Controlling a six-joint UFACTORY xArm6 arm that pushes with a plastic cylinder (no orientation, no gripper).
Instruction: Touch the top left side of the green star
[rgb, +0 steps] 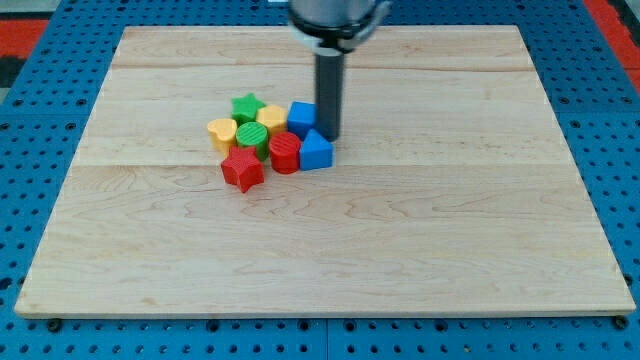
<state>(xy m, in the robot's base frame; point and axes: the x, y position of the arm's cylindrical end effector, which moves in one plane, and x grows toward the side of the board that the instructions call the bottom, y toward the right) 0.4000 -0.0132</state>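
1 green star (246, 106) left of my tip (329, 136)

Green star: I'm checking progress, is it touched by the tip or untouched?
Untouched. My tip rests among the blue blocks on the cluster's right; the green star sits at its top left.

Straight dark rod (329, 95), wider grey mount above

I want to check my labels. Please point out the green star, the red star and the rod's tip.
green star (247, 106), camera view, on its top face.
red star (242, 169), camera view, on its top face.
my tip (329, 136), camera view, at the rod's very lower end.
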